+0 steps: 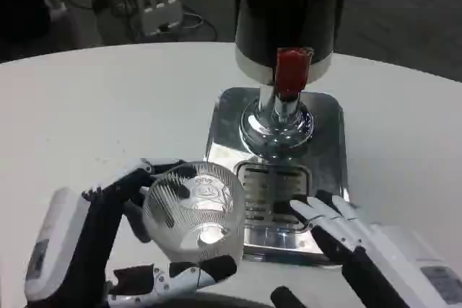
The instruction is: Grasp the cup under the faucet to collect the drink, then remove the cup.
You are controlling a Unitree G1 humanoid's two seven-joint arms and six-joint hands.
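Observation:
A clear ribbed cup [195, 210] is held just off the front left corner of the dispenser's steel base [328, 124]. My left hand [126, 232] grips it, fingers wrapped round its left side and thumb under its near side. The cup looks see-through with no dark drink visible in it. The faucet with its red lever [292, 71] hangs over the drip grate [271, 185], behind and to the right of the cup. My right hand [343, 229] lies with fingers apart over the front right of the base, holding nothing.
The dark dispenser tank [285, 5] stands at the back centre of the white table [94, 106]. Beyond the table's far edge a white router and cables lie on the floor.

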